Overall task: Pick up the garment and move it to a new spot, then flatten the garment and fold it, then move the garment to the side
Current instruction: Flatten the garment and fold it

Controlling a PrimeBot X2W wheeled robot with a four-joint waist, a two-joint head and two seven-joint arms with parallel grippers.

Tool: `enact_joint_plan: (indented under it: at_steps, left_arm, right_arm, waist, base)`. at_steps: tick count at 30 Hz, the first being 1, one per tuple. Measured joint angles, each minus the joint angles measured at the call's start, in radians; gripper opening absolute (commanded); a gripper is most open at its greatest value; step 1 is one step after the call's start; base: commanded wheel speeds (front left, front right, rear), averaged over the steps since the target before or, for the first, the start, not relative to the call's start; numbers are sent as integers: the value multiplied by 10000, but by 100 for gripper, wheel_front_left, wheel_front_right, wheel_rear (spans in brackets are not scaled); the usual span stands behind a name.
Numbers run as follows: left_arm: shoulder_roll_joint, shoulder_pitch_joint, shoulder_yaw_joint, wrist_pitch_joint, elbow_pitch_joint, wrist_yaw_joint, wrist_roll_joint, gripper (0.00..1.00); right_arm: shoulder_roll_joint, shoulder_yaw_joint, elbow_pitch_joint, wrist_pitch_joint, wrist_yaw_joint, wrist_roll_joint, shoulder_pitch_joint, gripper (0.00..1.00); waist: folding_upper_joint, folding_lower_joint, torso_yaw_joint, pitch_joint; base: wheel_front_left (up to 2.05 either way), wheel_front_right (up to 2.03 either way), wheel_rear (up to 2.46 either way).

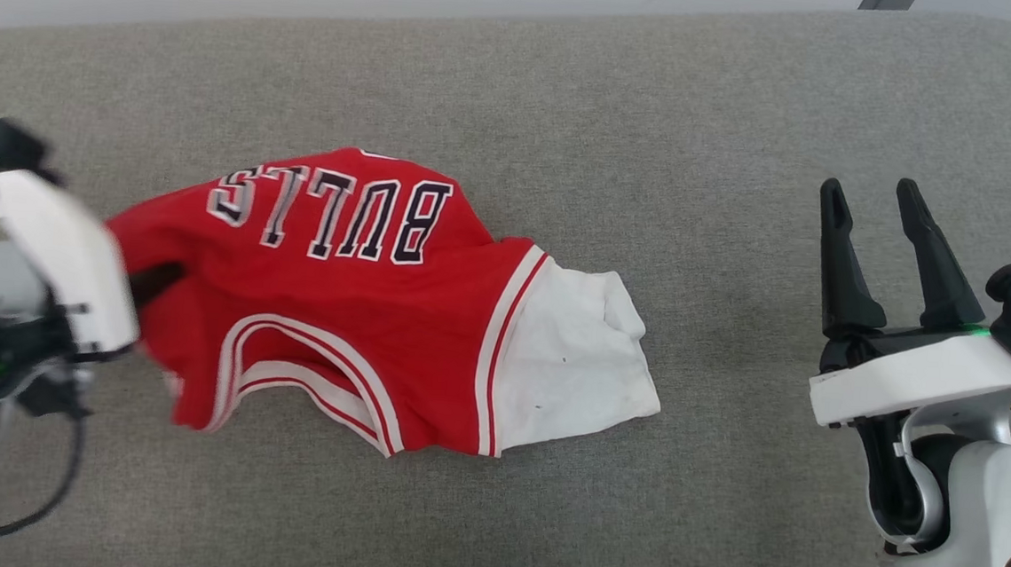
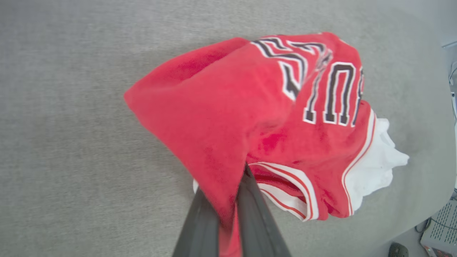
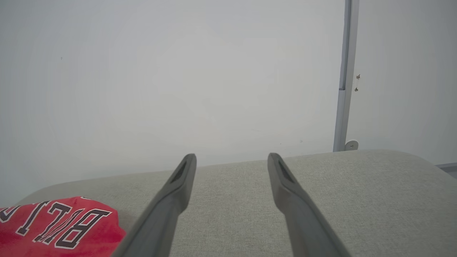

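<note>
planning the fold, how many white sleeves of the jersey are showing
1: a white sleeve at the garment's end toward the right hand; the other may be hidden in bunched fabric by the left hand.

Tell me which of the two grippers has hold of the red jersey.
The left gripper: its fingers are shut on a fold of the red jersey. The right gripper stands open, apart from the cloth, holding nothing.

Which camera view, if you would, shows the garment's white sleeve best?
Head view: the white sleeve lies spread, unobstructed. The left wrist view shows it bunched behind red fabric; the right wrist view catches lettering on the garment.
</note>
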Motion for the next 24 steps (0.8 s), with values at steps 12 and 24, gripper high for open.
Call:
enact_joint_plan:
  at_steps: [12, 24]
  left_arm:
    - [-1296, -1317, -2393, 1618, -1666, -96, 663, 0]
    - [-2339, -1573, -3887, 698, 821, -1755, 1540, 100]
  right_arm:
    - [0, 393, 67, -174, 0, 69, -353, 100]
    - [2, 920, 765, -740, 0, 533, -578, 100]
  waist:
    - [0, 0, -331, 178]
    - [0, 0, -973, 187]
  base:
    - [0, 0, 0]
    - [0, 0, 0]
